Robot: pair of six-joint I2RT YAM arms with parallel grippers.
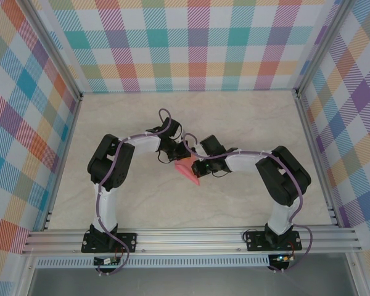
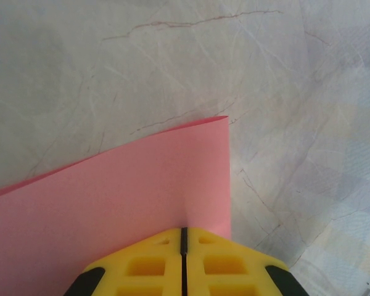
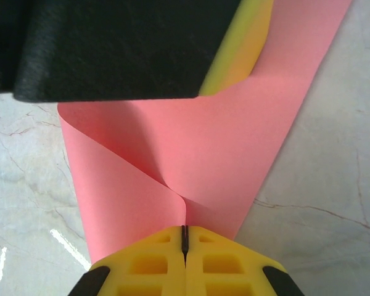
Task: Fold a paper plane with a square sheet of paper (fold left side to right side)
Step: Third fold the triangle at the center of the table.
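Observation:
The square sheet of paper (image 1: 189, 172) is salmon pink and lying on the marble table between both grippers at the middle. My left gripper (image 1: 179, 153) is shut on the paper; in the left wrist view its yellow jaws (image 2: 184, 232) pinch the sheet (image 2: 111, 197) near a corner. My right gripper (image 1: 196, 165) is also shut on the paper. In the right wrist view its jaws (image 3: 185, 229) clamp a curled-over part of the sheet (image 3: 234, 142), which bends in a soft loop rather than a sharp crease. The left gripper's black body (image 3: 123, 43) hangs just beyond it.
The beige marble tabletop (image 1: 234, 117) lies open around the arms. Plaid walls (image 1: 191, 43) close off the back and both sides. An aluminium rail (image 1: 191, 237) with the arm bases runs along the near edge.

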